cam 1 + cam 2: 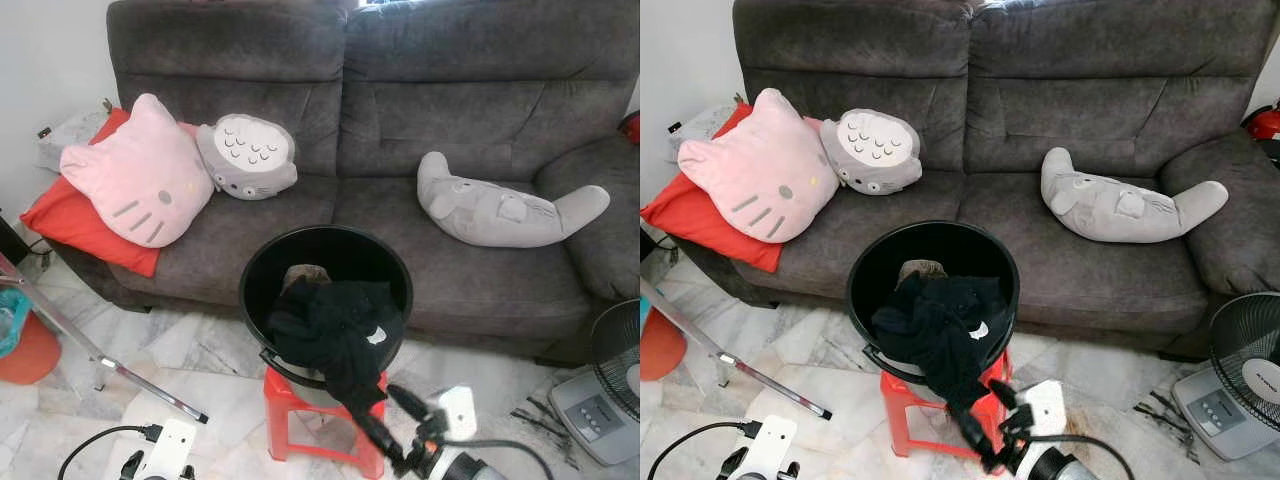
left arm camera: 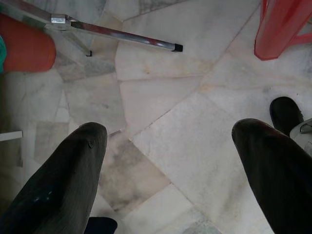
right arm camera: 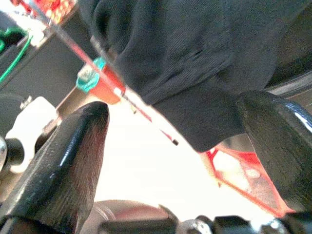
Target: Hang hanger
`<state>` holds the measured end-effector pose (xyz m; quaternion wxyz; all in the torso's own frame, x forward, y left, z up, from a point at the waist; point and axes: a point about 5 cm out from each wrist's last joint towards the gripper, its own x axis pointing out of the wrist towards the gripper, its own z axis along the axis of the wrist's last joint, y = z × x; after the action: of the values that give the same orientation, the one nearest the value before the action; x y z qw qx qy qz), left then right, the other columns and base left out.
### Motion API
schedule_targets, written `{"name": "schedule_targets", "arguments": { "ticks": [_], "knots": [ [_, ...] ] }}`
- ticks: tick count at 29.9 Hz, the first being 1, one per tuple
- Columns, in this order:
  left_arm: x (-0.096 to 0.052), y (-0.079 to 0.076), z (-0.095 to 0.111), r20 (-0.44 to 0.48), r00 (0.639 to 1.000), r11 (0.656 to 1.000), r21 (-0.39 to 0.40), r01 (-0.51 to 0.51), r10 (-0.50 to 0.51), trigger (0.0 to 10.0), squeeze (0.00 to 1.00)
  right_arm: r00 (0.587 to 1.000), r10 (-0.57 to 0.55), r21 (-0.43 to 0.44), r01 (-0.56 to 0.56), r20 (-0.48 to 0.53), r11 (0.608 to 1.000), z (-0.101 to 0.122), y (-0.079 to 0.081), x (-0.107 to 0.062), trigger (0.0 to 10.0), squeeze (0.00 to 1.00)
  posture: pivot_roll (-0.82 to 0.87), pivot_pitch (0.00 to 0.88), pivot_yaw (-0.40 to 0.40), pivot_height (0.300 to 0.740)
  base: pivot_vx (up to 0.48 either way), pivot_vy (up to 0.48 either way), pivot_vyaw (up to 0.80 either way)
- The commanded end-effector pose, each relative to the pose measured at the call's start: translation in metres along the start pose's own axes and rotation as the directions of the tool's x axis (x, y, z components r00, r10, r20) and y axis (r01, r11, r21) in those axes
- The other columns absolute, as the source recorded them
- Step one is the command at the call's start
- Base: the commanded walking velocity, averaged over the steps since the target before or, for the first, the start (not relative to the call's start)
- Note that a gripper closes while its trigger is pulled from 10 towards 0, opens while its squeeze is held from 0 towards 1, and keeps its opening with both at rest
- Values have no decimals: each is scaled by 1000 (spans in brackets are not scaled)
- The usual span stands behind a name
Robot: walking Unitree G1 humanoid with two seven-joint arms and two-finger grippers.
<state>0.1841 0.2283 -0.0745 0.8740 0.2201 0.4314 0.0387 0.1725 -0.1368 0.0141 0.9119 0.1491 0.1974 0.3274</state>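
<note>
1. At the far left edge an orange tub point(image 1: 25, 352) was cut off by the frame. A slanted metal rack leg point(image 1: 100, 360) ran across the marble floor point(image 2: 161, 97) beside it.
2. The left gripper point(image 2: 170, 129) hung low over bare floor with its two fingers spread wide and nothing between them. The floor under it was free, and the rack leg end lay well apart from it.
3. On the left end of the grey sofa point(image 1: 450, 100) a pink cat pillow point(image 1: 140, 175) leaned on a red cushion point(image 1: 70, 225). A round grey plush point(image 1: 247, 155) touched the pillow.
4. In the middle, a black bucket point(image 1: 250, 265) stood on a red stool point(image 1: 285, 400), just in front of the sofa edge. Black clothes point(image 1: 335, 325) filled it and hung over its front rim.
5. I could not make out the hanger; if it was in the bucket, the dark clothes hid it.
6. The right gripper point(image 1: 380, 410) was just below the hanging cloth, in front of the stool. Its fingers were parted and the cloth hem hung down between them. Whether they touched the cloth was unclear.
7. A long grey plush point(image 1: 500, 205) lay on the right seat.
8. A fan point(image 1: 610, 370) stood on the floor at the right edge, partly cut off.
</note>
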Motion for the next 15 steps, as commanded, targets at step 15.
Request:
{"name": "schedule_targets", "arguments": {
  "ticks": [15],
  "knots": [
    [0,2,-3,-7,1000,1000,12,-3,3,10000,0,997,-42,-31,40,-70,999,-11,-12,21,10000,0,-21,0,76,740,0,0,0]
  ]
}}
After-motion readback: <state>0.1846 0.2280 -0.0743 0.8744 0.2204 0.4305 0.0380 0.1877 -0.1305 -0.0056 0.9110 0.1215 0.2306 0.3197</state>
